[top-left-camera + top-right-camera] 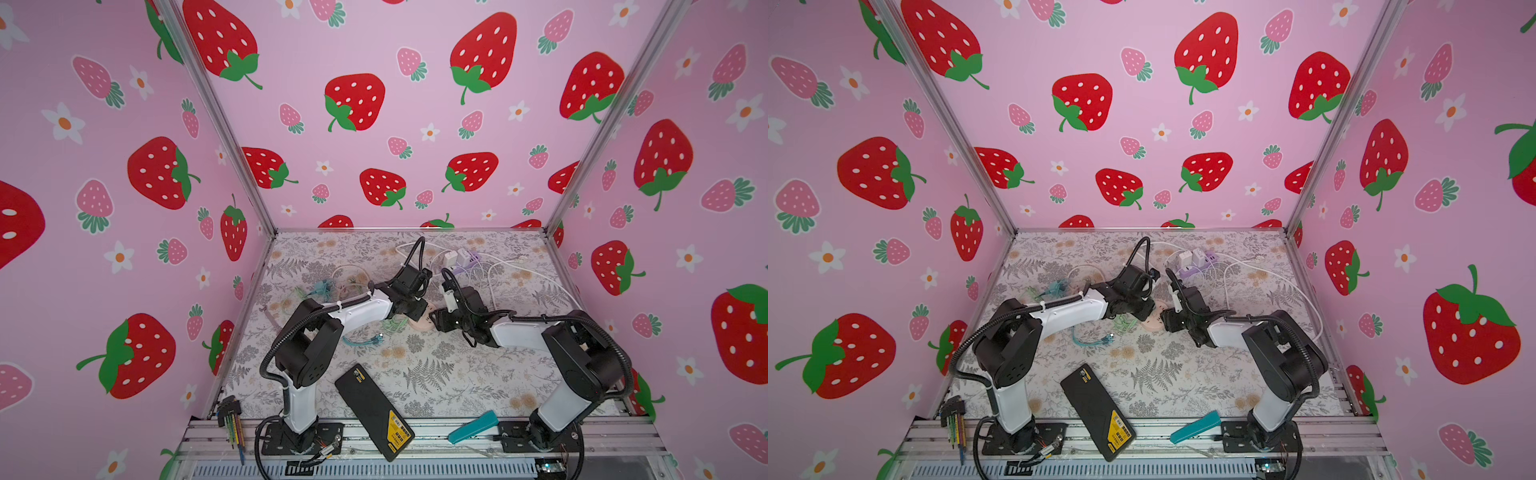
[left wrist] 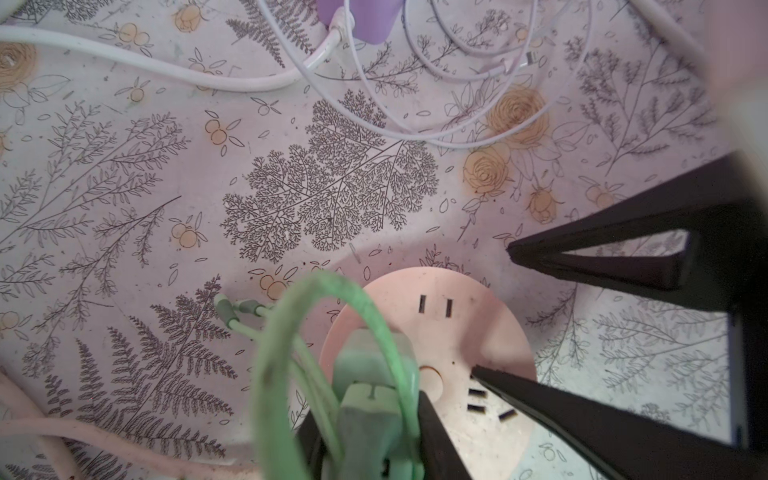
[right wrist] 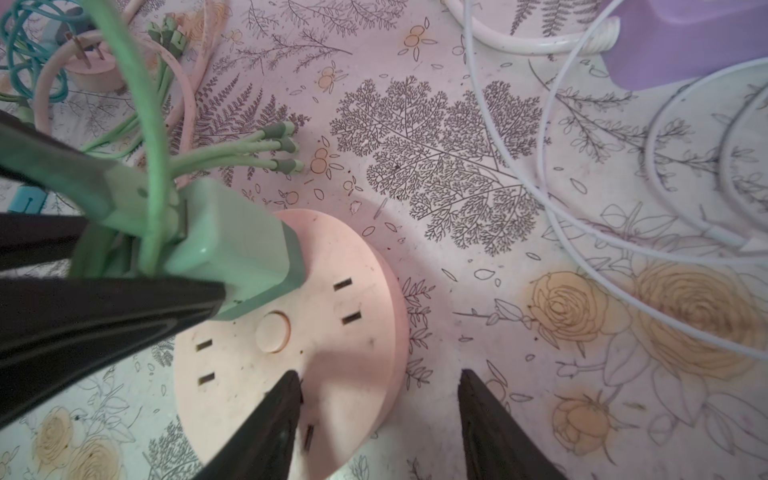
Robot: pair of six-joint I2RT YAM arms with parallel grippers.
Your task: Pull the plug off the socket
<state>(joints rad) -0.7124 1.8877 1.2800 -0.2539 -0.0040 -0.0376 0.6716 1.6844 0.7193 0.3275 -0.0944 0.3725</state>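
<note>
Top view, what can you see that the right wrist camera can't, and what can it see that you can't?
Only a top view shows the black case, the blue-green tool, the hex keys and the strawberry walls. Only the right wrist view shows the green plug pinched in the left gripper, and the round button on the pink socket. Both show the pink socket, the green cable and the purple power strip.

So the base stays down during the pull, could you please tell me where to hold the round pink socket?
Probably its free rim, from the side opposite the green plug: the pink socket is a flat disc, and the open right pincer straddles that edge.
</note>
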